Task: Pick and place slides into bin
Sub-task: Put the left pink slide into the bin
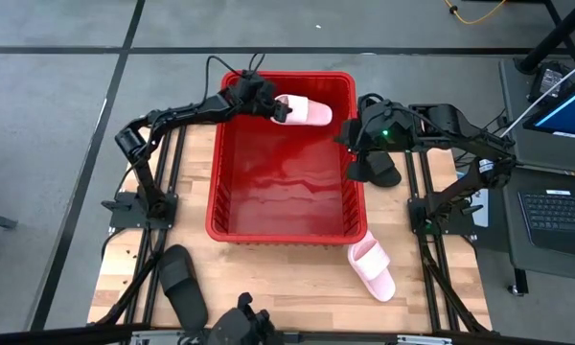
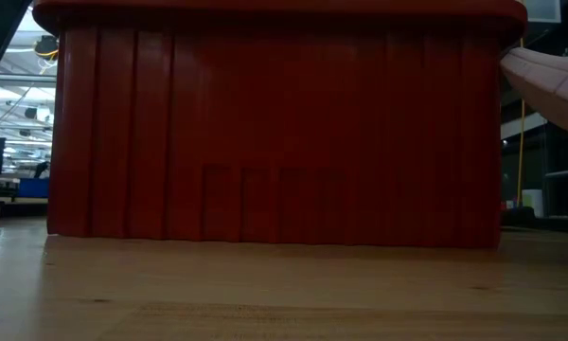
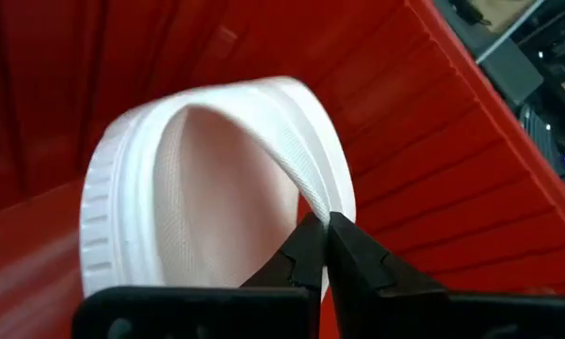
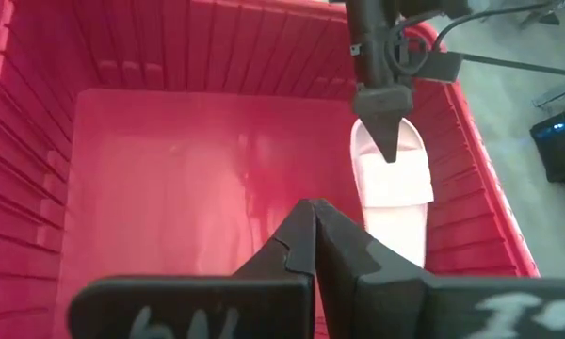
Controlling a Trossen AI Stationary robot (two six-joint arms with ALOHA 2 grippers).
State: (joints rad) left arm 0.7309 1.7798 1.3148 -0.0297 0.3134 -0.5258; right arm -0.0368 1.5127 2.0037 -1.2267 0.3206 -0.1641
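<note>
Over far end of red bin, left fingers pinch pink slide by strap. Right fingers closed, empty, by bin's right rim.

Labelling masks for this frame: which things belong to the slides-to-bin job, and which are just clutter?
Job: bin; held pink slide in left gripper; loose pink slide; front black slide; black slide beside the bin; right gripper.
Clutter: laptop; yellow cable.
</note>
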